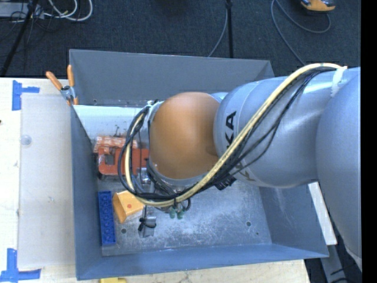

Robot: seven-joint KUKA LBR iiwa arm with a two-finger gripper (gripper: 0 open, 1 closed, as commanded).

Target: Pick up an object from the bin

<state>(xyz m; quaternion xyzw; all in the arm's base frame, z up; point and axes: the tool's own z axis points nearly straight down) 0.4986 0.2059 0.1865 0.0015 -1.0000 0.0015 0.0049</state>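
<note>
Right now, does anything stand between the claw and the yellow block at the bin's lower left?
Nothing visible does. The claw sits just right of the yellow block; the blue brick lies beyond it, to the left.

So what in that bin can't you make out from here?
Camera view, orange-red ridged plastic piece: right part hidden under the robot's wrist.
Camera view, yellow-orange block: partly covered by cables.
Camera view, grey metal bin: floor's middle hidden by the arm.
Camera view, gripper: mostly hidden under the robot's wrist.
</note>
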